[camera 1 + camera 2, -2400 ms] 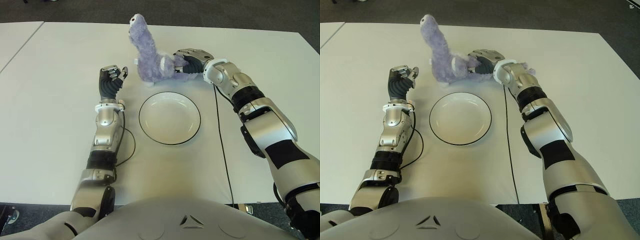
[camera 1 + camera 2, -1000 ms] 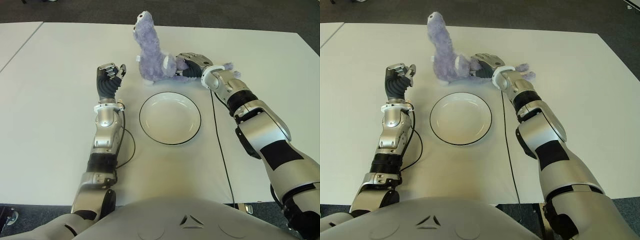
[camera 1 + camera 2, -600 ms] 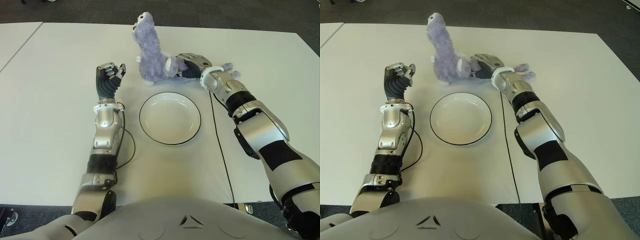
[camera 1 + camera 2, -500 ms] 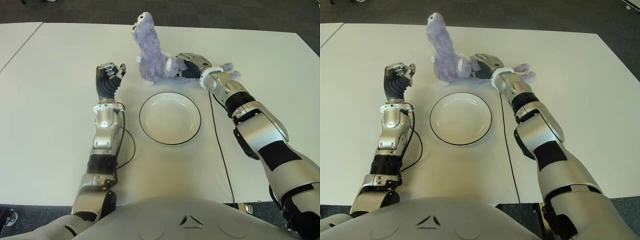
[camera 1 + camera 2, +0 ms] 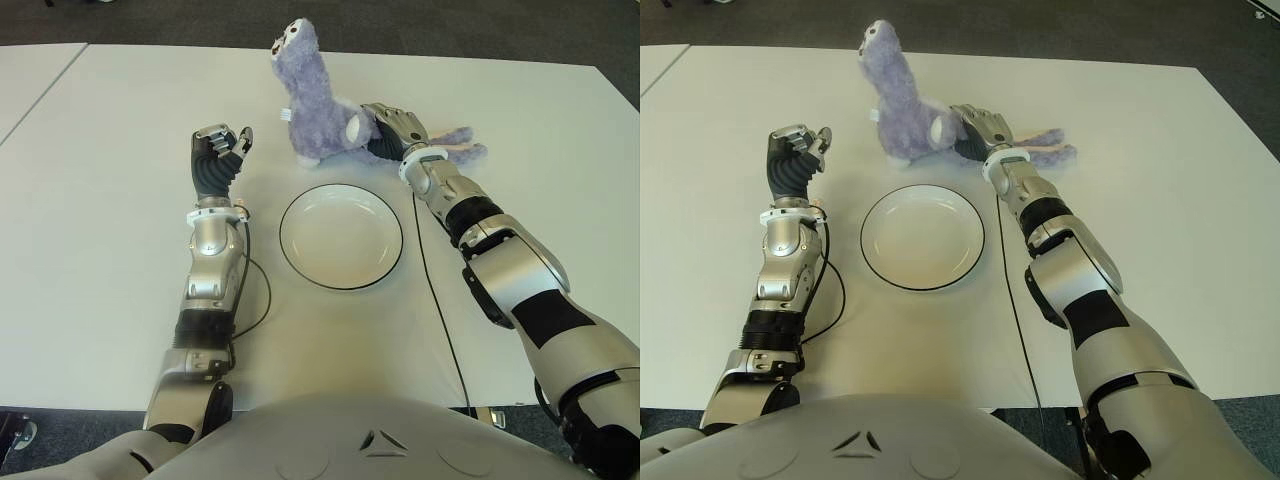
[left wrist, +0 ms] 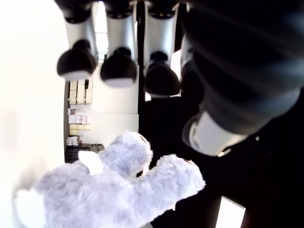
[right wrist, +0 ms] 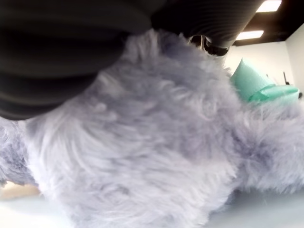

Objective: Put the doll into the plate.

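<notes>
The right hand (image 5: 385, 128) has its fingers wrapped into the fur of the purple doll (image 5: 312, 110), and its wrist view is filled with fur pressed against the palm, and the grasp is still closing on the body. The doll is near the far edge of the table (image 5: 100, 200), legs sticking up, long ears trailing toward the right edge, just beyond the plate (image 5: 341, 236), which is empty. The left hand (image 5: 218, 160) is raised beside the doll, on its left, fingers loosely curled and holding nothing. I'd judge this the grasping step, with carrying not yet done; next the doll wants lifting clear, bringing toward the near edge over the plate, then lowering and letting go
</notes>
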Controlling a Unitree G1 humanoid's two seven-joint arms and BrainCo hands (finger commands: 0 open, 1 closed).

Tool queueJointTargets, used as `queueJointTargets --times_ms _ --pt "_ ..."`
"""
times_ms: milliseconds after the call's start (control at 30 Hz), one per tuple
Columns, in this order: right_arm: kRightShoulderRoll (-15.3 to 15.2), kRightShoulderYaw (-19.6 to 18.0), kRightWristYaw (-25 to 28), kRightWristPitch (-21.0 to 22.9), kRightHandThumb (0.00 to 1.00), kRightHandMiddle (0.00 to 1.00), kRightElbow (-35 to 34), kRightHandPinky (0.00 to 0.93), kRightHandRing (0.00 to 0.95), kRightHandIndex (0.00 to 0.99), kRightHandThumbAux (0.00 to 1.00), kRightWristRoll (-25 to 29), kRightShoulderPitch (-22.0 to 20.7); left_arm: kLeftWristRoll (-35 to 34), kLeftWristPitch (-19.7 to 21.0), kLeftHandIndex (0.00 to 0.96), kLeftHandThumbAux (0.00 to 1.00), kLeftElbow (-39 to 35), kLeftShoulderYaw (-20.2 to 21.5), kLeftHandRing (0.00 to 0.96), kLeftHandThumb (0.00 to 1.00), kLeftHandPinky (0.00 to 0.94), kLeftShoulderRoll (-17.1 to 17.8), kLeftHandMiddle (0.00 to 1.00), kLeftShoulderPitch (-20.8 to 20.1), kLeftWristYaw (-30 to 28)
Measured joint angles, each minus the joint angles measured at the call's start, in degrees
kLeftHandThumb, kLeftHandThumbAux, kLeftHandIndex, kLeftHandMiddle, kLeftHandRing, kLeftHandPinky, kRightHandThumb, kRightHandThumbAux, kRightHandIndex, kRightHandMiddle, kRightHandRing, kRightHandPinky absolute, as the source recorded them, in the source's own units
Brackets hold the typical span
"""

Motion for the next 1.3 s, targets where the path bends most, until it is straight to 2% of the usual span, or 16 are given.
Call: queueJointTargets --times_ms 133,267,400,500,667,1067,1100,1200,1300 --pt "0.9 -1.8 -3.7 0.4 0.55 0.196 -0.7 0.403 0.295 0.083 0.432 1.3 1.4 -0.1 0.2 0.775 0.793 0.0 0.0 0.847 0.389 0.83 0.0 0.839 0.0 0.0" --pt "1.4 -2.9 -6.3 0.4 0.532 0.203 -1.3 0.411 0.303 0.087 0.456 2.1 2.6 -0.2 0.3 0.778 0.791 0.0 0.1 0.848 0.391 0.83 0.0 0.84 0.1 0.0" --pt "1.7 -3.1 -7.8 0.4 0.511 0.241 -1.7 0.456 0.356 0.122 0.471 2.1 3.1 -0.2 0.4 0.778 0.786 0.0 0.1 0.849 0.396 0.827 0.0 0.841 0.1 0.0" --pt "1.8 -3.0 -8.2 0.4 0.511 0.291 -1.7 0.539 0.424 0.174 0.479 2.0 3.3 -0.3 0.5 0.778 0.783 0.1 0.1 0.85 0.399 0.825 0.0 0.841 0.1 0.0" --pt "1.7 -2.6 -7.8 0.5 0.531 0.35 -1.8 0.623 0.497 0.233 0.488 1.7 3.2 -0.5 0.7 0.782 0.779 0.1 0.2 0.85 0.404 0.825 0.0 0.842 0.1 0.0" --pt "1.7 -0.9 -3.5 2.5 0.658 0.473 -2.0 0.655 0.593 0.359 0.512 0.8 1.7 -0.7 1.1 0.769 0.767 0.1 0.3 0.847 0.417 0.828 0.0 0.838 0.1 0.0" --pt "1.7 -0.7 -2.9 2.7 0.679 0.486 -2.1 0.655 0.6 0.382 0.581 0.8 1.6 -0.7 1.1 0.77 0.767 0.1 0.3 0.848 0.417 0.825 0.0 0.838 0.1 0.0" --pt "1.6 -0.5 -1.5 3.0 0.709 0.538 -2.1 0.652 0.62 0.413 0.663 0.8 1.2 -0.6 1.1 0.772 0.768 0.1 0.4 0.847 0.416 0.82 0.0 0.838 0.1 0.0" --pt "1.5 -0.4 0.1 3.2 0.806 0.507 -2.2 0.649 0.642 0.428 0.666 0.8 0.7 -0.7 1.1 0.772 0.767 0.1 0.4 0.846 0.416 0.812 0.0 0.838 0.1 0.0"
